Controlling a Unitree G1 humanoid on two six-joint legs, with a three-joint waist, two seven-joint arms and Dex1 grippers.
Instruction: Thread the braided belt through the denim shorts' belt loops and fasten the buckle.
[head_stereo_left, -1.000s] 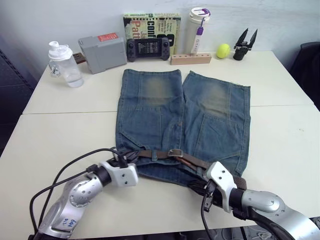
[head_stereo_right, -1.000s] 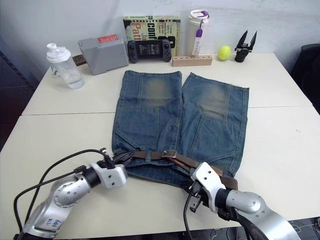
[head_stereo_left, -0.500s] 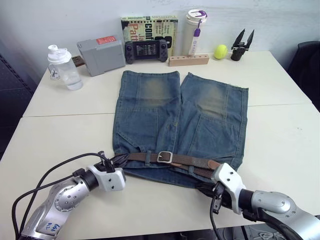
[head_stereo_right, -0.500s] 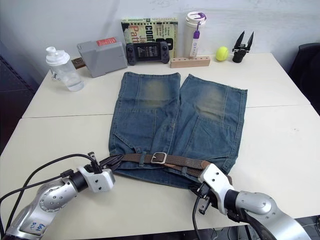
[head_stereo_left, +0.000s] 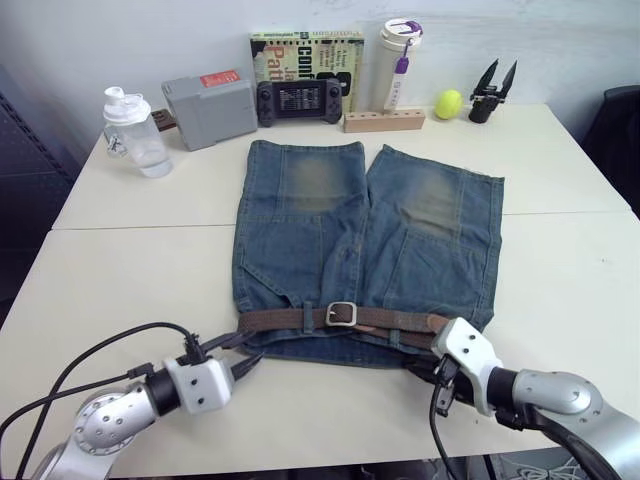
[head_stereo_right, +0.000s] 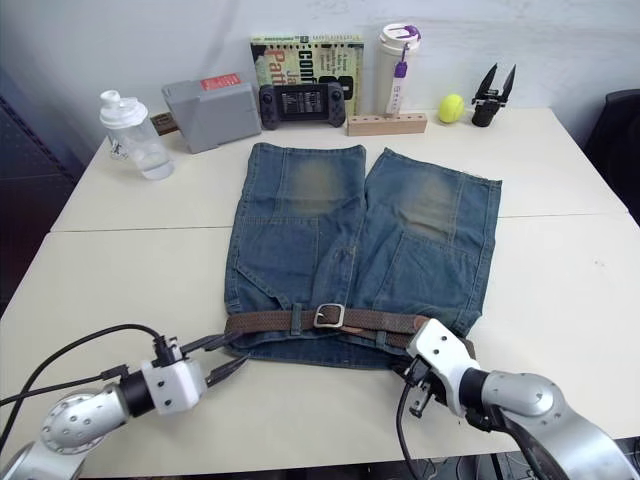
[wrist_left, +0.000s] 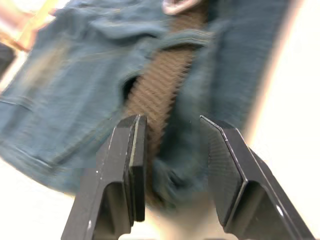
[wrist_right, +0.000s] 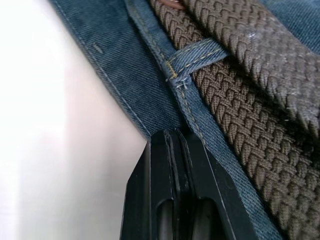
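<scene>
The shorts (head_stereo_left: 365, 250) lie flat on the tabletop (head_stereo_left: 130, 270), legs pointing away from the robot and waistband nearest it. The belt (head_stereo_left: 290, 318) runs along the waistband, passing under the loops (head_stereo_left: 308, 316), and its buckle (head_stereo_left: 341, 313) sits at about the middle of the waist, with the strap passing through the frame.

The left gripper (head_stereo_left: 245, 352) hangs just short of the belt's left end, its jaws standing apart; in the left wrist view the gripper (wrist_left: 170, 150) has the brown weave and the waistband's denim edge straight ahead between the two open fingers (wrist_left: 127, 160), with nothing pinched.

The right gripper (head_stereo_right: 412, 368) sits at the waistband's lower edge, near the belt's right end. In the right wrist view its jaws are pressed together at the waistband of the shorts (wrist_right: 145, 90), the tips touching the denim edge; whether any cloth is caught between them I cannot tell. Just beyond the tips, one denim loop (wrist_right: 195, 57) crosses over the belt (wrist_right: 240, 115).

Far beyond both grippers, along the wall, stand a bottle (head_stereo_left: 132, 130), a grey box (head_stereo_left: 207, 108), a game controller (head_stereo_left: 297, 98), a book (head_stereo_left: 305, 45), a tumbler (head_stereo_left: 397, 60), a wooden block (head_stereo_left: 383, 121) and a ball (head_stereo_left: 448, 103).
</scene>
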